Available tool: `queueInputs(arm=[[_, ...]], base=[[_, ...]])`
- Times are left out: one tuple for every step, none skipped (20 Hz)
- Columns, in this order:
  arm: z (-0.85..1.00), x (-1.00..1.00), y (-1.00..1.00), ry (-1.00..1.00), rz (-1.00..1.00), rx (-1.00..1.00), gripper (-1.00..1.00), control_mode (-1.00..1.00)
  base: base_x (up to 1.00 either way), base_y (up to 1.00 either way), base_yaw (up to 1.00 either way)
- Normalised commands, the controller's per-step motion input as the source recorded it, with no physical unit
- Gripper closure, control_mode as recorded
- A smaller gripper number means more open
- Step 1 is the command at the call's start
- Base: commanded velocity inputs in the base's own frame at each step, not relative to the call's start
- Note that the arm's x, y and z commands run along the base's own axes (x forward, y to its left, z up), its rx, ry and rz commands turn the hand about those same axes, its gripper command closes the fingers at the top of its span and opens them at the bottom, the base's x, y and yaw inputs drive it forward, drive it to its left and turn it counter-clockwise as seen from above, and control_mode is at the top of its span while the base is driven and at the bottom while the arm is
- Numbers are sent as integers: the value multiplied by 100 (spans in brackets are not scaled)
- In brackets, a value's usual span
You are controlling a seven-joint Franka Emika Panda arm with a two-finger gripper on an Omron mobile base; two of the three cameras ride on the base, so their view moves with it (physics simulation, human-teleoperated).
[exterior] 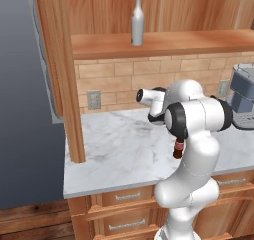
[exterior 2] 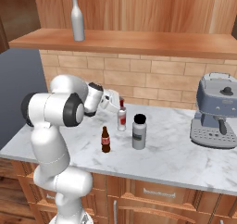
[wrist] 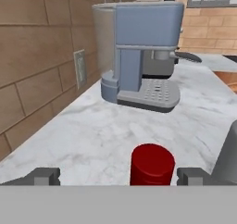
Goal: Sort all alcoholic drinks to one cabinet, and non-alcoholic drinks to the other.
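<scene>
A silver-grey wine-shaped bottle stands upright on the shelf of the open wooden cabinet. On the marble counter stand a white bottle with a red cap and a small dark cola bottle. My gripper is open, level with the white bottle's top. In the hand view its red cap sits between the two fingertips, not clamped.
A short grey bottle with a black cap stands just right of the white bottle. A blue-grey coffee machine sits further right against the brick wall. The cabinet door hangs open at the counter's left end.
</scene>
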Motion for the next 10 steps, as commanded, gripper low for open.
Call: queueInputs(arm=[[0,6,-9,0,0,-2,-100,-100],[0,3,-4,0,0,-1,-100,-100],[-1,4,-6,0,0,-1,-100,-100],[-4,0,-1,0,0,-1,-100,-100],[-4,0,0,0,0,-1,-100,-100],[-7,0,0,0,0,-1,-100,-100],[0,5,0,0,0,-1,100,-100],[0,6,0,0,0,-1,100,-100],[0,6,0,0,0,-1,100,-100],[0,6,0,0,0,-1,100,-100]], base=[[0,0,0],[0,0,0],[0,0,0],[0,0,0],[0,0,0],[0,0,0],[0,0,0],[0,0,0],[0,0,0],[0,0,0]])
